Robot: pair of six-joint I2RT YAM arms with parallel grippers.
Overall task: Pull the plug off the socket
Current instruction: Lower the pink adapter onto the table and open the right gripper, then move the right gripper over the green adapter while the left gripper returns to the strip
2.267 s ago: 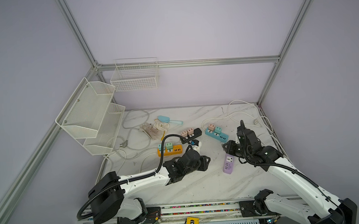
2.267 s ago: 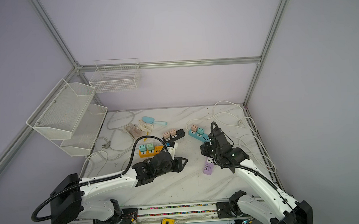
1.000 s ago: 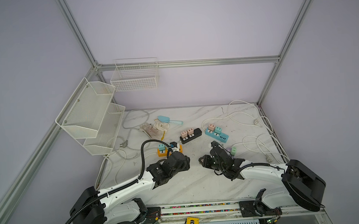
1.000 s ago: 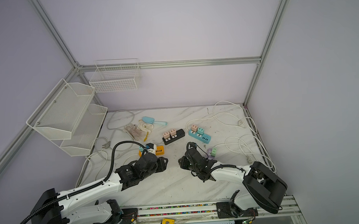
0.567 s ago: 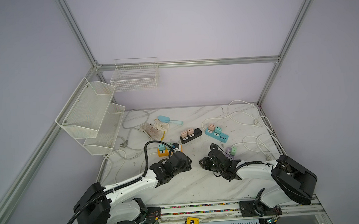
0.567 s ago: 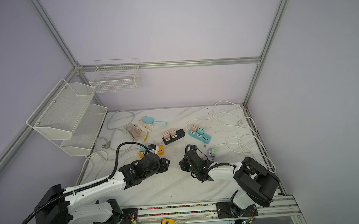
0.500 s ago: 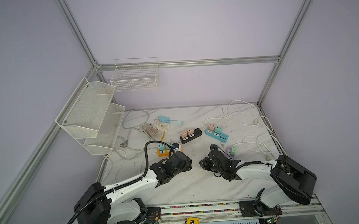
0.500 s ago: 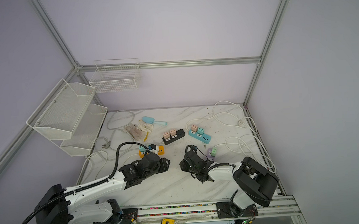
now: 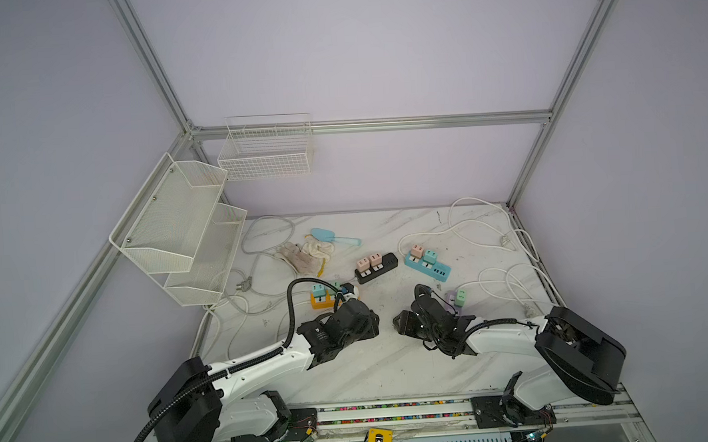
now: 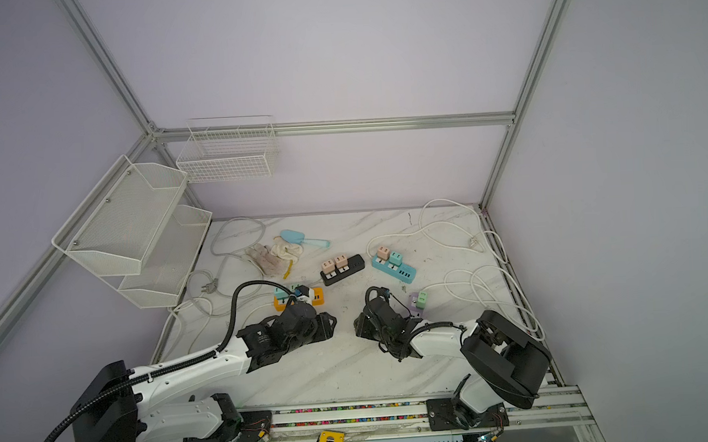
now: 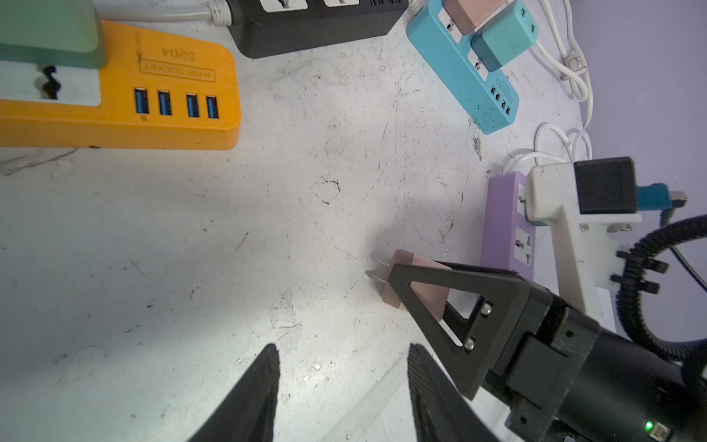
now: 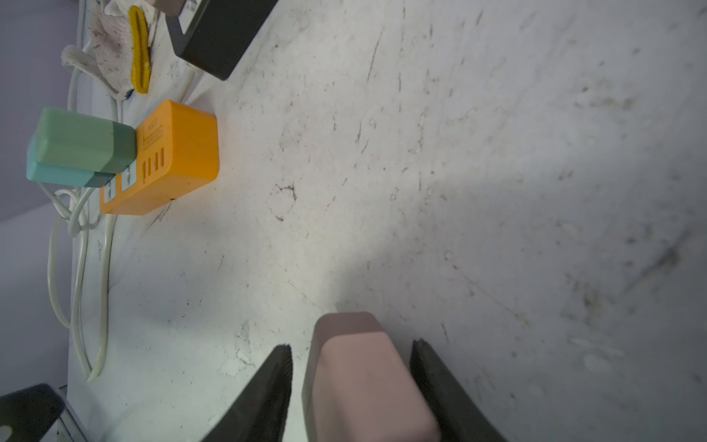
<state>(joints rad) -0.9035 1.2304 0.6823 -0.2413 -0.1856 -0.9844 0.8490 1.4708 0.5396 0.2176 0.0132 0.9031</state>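
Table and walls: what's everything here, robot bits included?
power strips: four, orange, black, blue, purple, mid-table
seated plugs: seven, pink or teal-green, in strips
loose plug: one, pink, lying front-centre
gloves: two, off-white, rear left
scoop-like tool: one, light blue, beside gloves
cables: several, whitish, both table sides
wire basket: one, white, back wall
mesh shelf: one, white, left wall
left gripper: one, black, open, empty
right gripper: one, black, open around loose plug

White wire-mesh 2-tier shelf (image 9: 169,223) on L wall, white wire basket (image 9: 265,152) on back wall just beside it, soiled white fabric gloves (image 9: 304,256) touching light-blue plastic scoop (image 9: 332,236) toward back of marble-look worktop (image 9: 372,370), loose white cables (image 9: 465,200) looping along R side.
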